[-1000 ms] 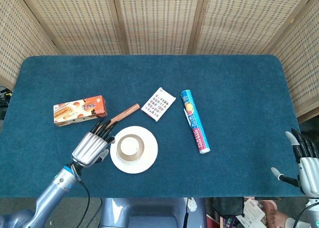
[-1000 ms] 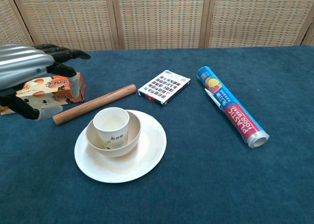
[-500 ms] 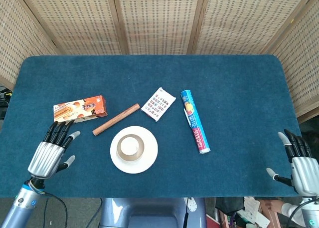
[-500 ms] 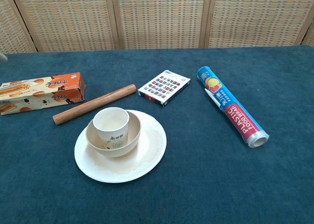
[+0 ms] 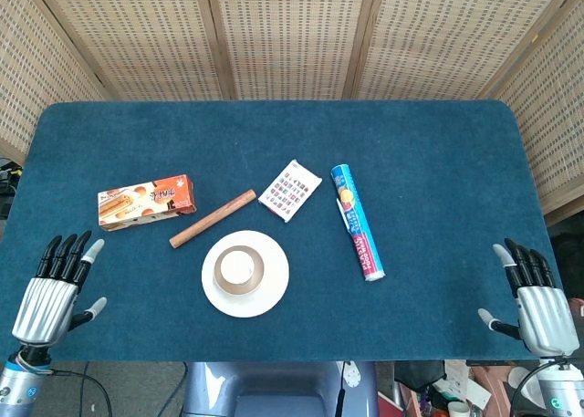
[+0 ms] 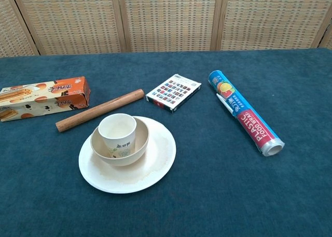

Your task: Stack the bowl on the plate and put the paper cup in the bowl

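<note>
A woven rattan screen [image 5: 292,34] closes off the room behind the table [image 5: 429,143], whose top is covered in dark blue-green cloth. Near the table's front, a little toward seven o'clock from its centre, lies the white plate [image 6: 155,169]. The bowl [image 6: 139,143] sits on the plate and the paper cup [image 6: 117,136] stands upright inside the bowl.

At three o'clock from the plate lies a roll of plastic food wrap [image 6: 244,111], its length running from eleven to five o'clock. At ten o'clock lies an orange biscuit box [image 6: 44,98], flat on its side. Between box and plate a wooden rod [image 6: 99,110] lies slantwise, near the plate's rim; whether it touches cannot be told. At one o'clock from the plate is a small printed packet [image 6: 173,92].

Only the head view shows the hands. The left hand [image 5: 50,294] hovers at the table's front left corner, back upward, fingers straight and apart, holding nothing. The right hand [image 5: 534,294] is posed alike at the front right corner, fingers spread, empty.
</note>
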Tool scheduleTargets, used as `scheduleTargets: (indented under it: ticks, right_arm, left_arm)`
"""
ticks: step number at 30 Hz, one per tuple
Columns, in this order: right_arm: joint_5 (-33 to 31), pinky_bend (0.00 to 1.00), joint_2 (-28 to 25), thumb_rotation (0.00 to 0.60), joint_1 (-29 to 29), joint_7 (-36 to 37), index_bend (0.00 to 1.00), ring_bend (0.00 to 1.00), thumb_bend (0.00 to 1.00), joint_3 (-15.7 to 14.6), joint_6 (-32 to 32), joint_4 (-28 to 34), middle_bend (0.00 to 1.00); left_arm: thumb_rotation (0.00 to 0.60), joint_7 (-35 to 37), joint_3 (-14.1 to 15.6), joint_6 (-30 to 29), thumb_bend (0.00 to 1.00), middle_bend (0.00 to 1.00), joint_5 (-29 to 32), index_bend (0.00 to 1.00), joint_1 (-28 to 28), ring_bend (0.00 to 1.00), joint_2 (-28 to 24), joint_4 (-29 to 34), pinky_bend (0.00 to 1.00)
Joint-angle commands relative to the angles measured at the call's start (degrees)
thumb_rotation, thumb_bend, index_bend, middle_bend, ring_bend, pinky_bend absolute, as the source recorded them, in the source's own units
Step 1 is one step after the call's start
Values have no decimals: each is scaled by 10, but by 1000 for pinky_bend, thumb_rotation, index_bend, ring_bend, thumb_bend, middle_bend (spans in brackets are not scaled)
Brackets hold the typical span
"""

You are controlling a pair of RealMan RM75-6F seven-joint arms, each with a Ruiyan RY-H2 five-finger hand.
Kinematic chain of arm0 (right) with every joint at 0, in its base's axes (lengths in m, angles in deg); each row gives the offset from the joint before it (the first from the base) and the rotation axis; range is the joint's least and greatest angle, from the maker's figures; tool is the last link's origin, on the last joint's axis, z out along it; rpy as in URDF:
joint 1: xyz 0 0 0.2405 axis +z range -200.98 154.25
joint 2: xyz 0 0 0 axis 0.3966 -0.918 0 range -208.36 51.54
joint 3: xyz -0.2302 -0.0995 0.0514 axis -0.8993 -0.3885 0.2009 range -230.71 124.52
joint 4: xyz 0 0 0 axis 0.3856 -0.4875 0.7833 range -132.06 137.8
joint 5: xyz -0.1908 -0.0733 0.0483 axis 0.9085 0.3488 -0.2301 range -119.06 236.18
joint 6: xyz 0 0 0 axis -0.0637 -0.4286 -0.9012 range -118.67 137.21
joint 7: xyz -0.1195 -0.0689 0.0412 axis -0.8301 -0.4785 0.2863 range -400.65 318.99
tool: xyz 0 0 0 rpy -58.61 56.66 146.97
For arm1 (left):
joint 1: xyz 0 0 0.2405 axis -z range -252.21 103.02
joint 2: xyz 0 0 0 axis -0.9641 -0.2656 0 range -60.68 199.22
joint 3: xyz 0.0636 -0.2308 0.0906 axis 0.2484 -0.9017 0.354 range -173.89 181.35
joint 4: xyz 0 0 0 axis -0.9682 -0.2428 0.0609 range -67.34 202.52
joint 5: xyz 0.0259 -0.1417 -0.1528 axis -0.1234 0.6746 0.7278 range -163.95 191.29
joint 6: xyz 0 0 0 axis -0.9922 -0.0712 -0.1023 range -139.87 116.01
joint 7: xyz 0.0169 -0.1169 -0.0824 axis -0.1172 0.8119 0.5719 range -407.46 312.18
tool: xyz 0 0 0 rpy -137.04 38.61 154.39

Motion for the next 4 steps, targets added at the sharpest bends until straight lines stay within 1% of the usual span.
scheduleTargets:
  ticks: [1, 4]
  right_arm:
    - [3, 0, 4, 600, 4, -9, 0, 0, 146, -3, -7, 0, 0]
    - [5, 0, 7, 600, 6, -16, 0, 0, 146, -5, -11, 0, 0]
  left_arm:
    - [600, 11, -8, -3, 141, 0, 6, 42, -7, 0, -5, -1, 0]
    - [600, 16, -15, -1, 139, 0, 13, 3, -13, 0, -10, 1, 0]
